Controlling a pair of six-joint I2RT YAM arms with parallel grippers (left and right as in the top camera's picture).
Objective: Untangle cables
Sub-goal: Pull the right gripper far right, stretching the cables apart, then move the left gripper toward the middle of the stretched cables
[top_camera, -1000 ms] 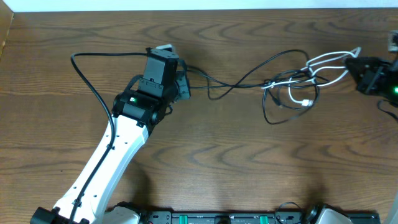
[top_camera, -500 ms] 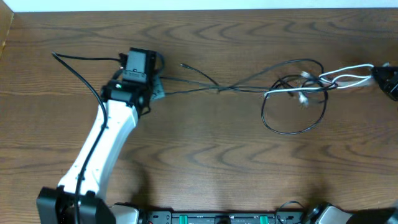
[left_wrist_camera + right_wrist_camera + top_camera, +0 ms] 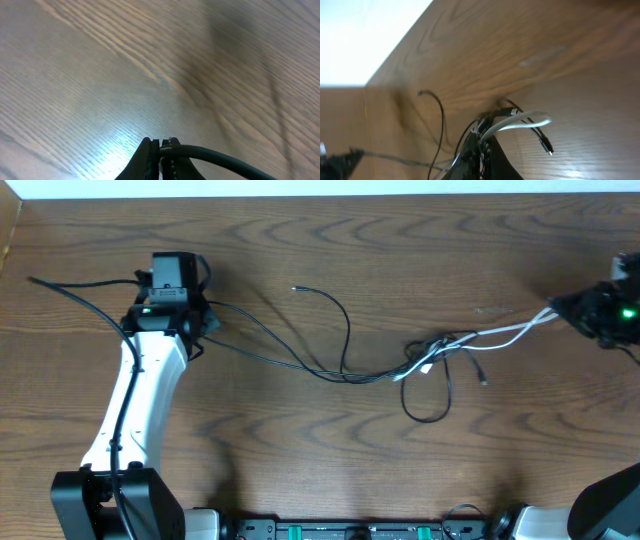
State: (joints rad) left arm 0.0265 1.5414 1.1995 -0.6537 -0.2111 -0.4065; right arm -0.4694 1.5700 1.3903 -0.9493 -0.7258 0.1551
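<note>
Tangled cables (image 3: pixel 420 362) lie strung across a wooden table (image 3: pixel 320 470).
The left pincer (image 3: pixel 159 150), at the table's left, is clamped on a black cable (image 3: pixel 225 157). The right pincer (image 3: pixel 481 146), at the far right, grips the white cable (image 3: pixel 505 332). The snarl sits between them, right of centre.

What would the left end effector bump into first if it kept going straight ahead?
Most likely bare wooden table. The left end effector, shut on a black cable, has only wood in front of it, though depth is hard to judge.
</note>
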